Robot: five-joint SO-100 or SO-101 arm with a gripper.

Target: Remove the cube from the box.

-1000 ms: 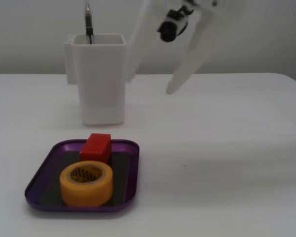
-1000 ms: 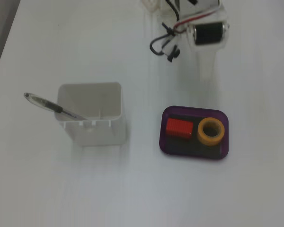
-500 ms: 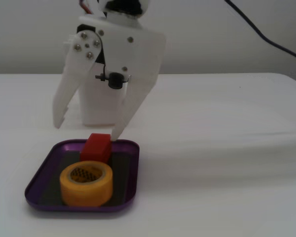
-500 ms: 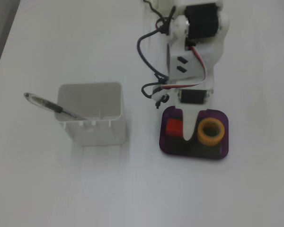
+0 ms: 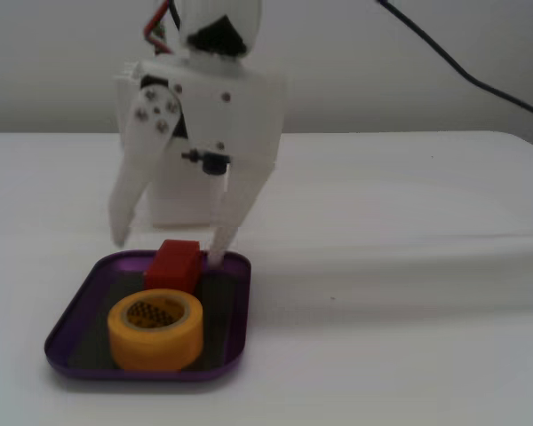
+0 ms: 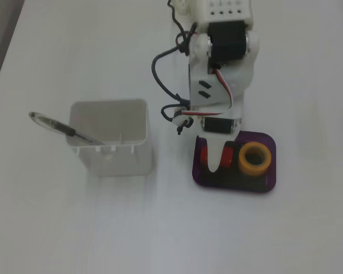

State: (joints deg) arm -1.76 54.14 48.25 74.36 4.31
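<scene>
The red cube lies at the far end of the shallow purple box, behind a yellow tape roll. My white gripper hangs over the cube, partly open. One fingertip rests inside the box just right of the cube; the other is raised, to the left beyond the box's rim. In a fixed view from above, a white finger covers the middle of the cube, with red showing on both sides, inside the box. Nothing is gripped.
The tape roll fills the other half of the box. A tall white square container with a pen in it stands on the white table beside the box. The arm's body and cables hang above.
</scene>
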